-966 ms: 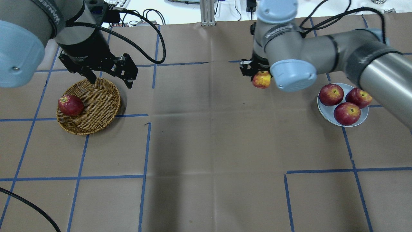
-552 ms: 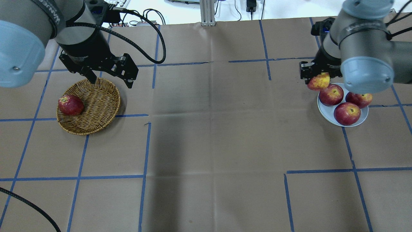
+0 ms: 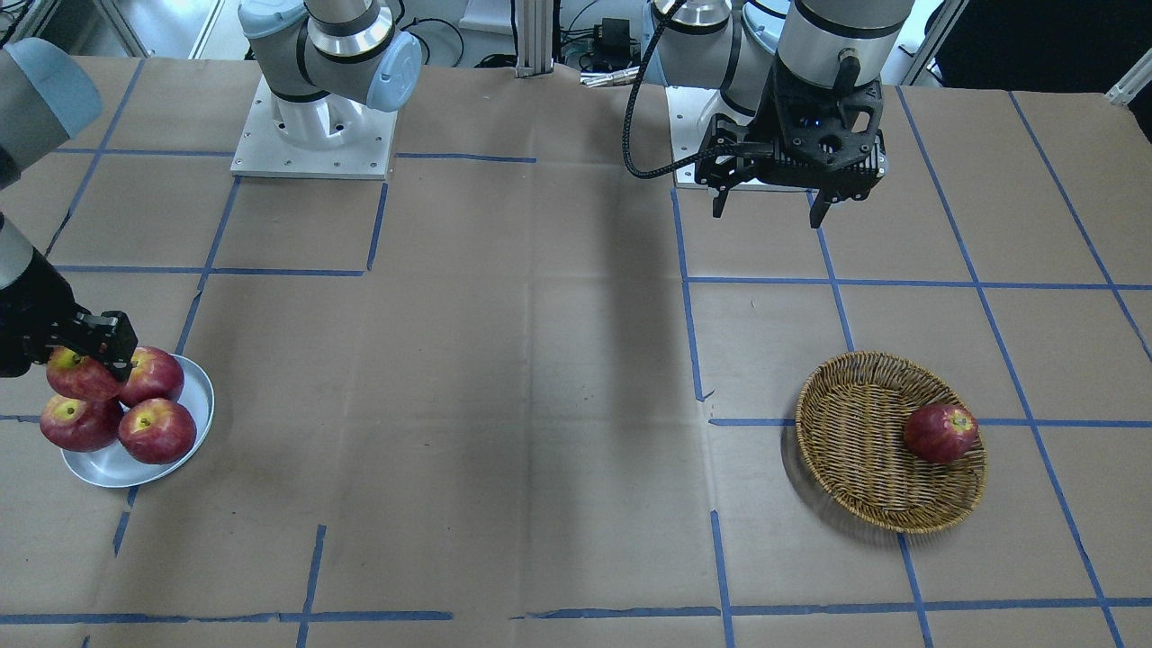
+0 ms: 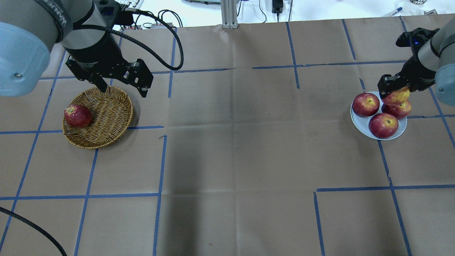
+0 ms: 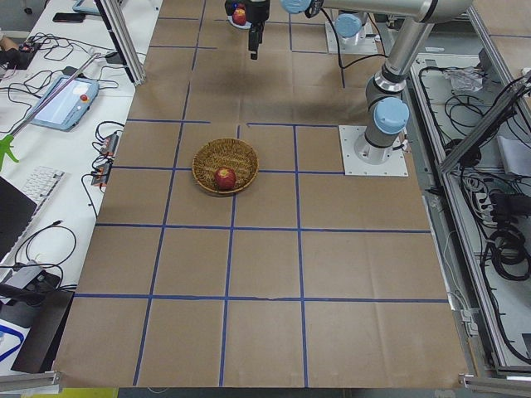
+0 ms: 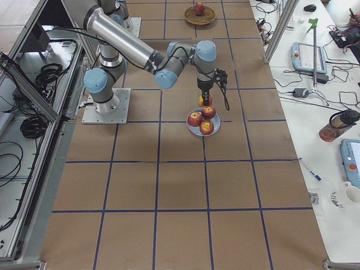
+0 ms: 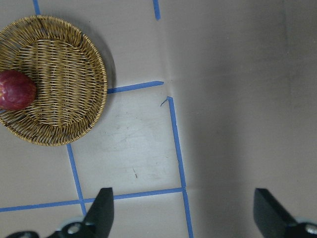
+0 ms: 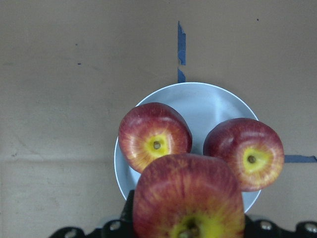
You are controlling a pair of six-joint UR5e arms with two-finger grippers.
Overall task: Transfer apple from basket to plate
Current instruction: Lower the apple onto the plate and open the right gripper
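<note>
1. Front-facing view: found right gripper clamped on the apple, streaky red with yellow at the stem, raised over the plate at the view's left edge. Counted three darker apples lying on the plate. Could not tell whether the held apple touched any of them. Found left gripper spread wide with nothing between its fingers, hanging over the brown paper table on the robot's side of the basket. Logged a lone dark apple inside the basket, against its wall.
2. Overhead view: saw the apple pinched in the right gripper above the far right part of the plate, overlapping the darker apple there. Saw left gripper gaping above the basket's far rim, apart from the lone dark apple on the basket's left side. Noted blue tape in a grid on the table.
3. Exterior left view: picked out the basket mid-table with the lone dark apple in it. Could not judge the right gripper from there.
4. Exterior right view: caught the near arm's gripper pointing straight down with the apple under it, just above the plate and its three darker apples. Spotted the basket far off at the top edge.
5. Left wrist view: saw both fingertips wide apart at the bottom edge, bare table between them, and the basket at upper left with the lone dark apple at its left side.
6. Right wrist view: saw the apple large at bottom centre, gripped, stem hollow up. Made out two of the darker apples on the plate beyond it, with blue tape past the plate.
</note>
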